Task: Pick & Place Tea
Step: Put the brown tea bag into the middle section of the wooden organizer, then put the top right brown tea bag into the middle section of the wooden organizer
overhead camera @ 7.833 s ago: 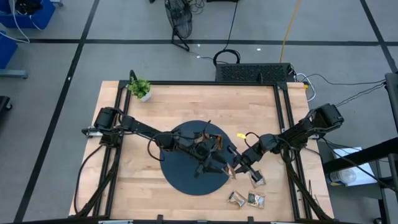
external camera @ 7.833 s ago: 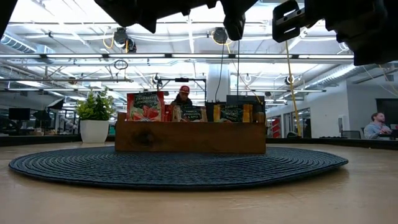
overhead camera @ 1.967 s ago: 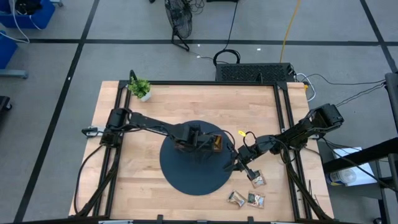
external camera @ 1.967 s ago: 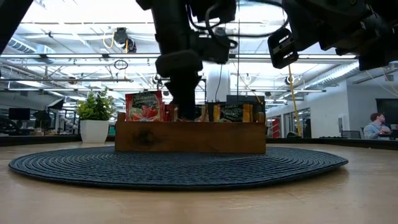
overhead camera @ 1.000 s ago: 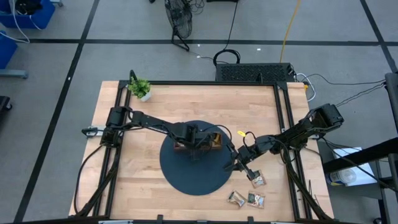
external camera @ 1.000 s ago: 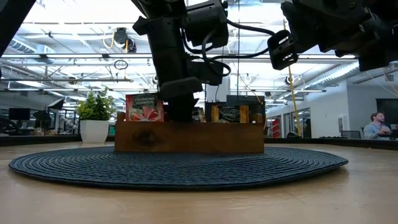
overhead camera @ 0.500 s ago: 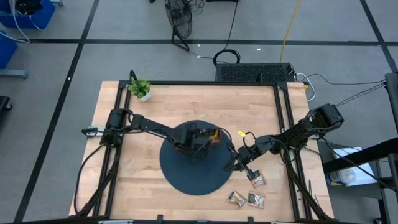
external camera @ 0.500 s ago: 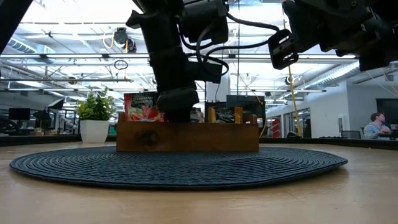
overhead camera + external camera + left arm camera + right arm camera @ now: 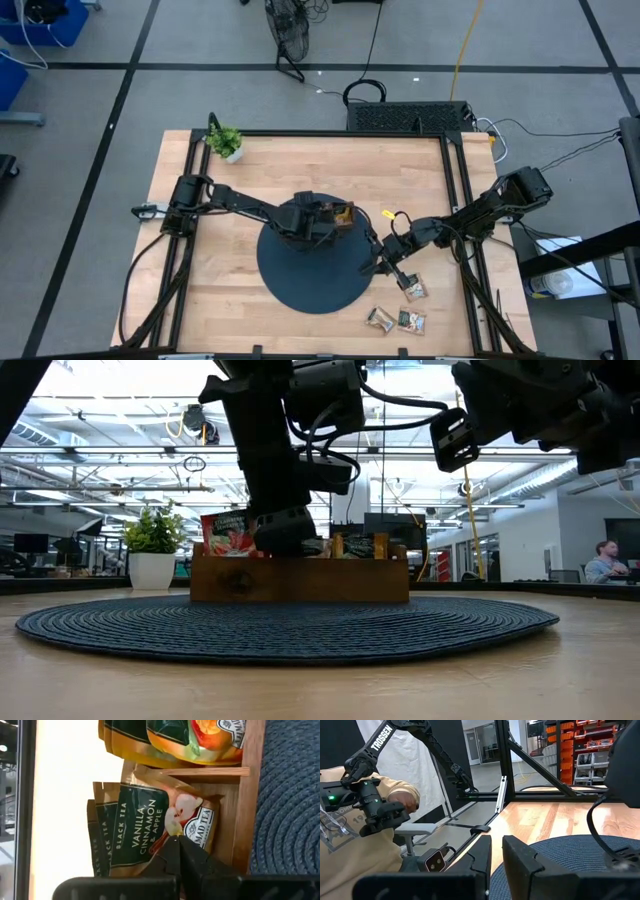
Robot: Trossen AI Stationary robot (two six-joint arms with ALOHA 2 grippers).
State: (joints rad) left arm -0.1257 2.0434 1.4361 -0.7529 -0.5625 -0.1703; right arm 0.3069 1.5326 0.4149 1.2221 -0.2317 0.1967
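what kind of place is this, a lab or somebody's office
Most likely a robotics lab in an open industrial workspace. The low view shows exposed ceiling trusses and a person at a desk; the high view shows a framed wooden table on a taped concrete floor, with cables running off.

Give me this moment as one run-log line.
left gripper: shut, at wooden tray, against vanilla-cinnamon sachet | right gripper: empty, hovering at mat edge | three sachets loose on table

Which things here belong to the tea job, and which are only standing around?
Job:
- tea sachets on the table
- sachets in the wooden tray
- wooden tray
- left gripper, shut, at the tray

Standing around:
- potted plant
- round mat
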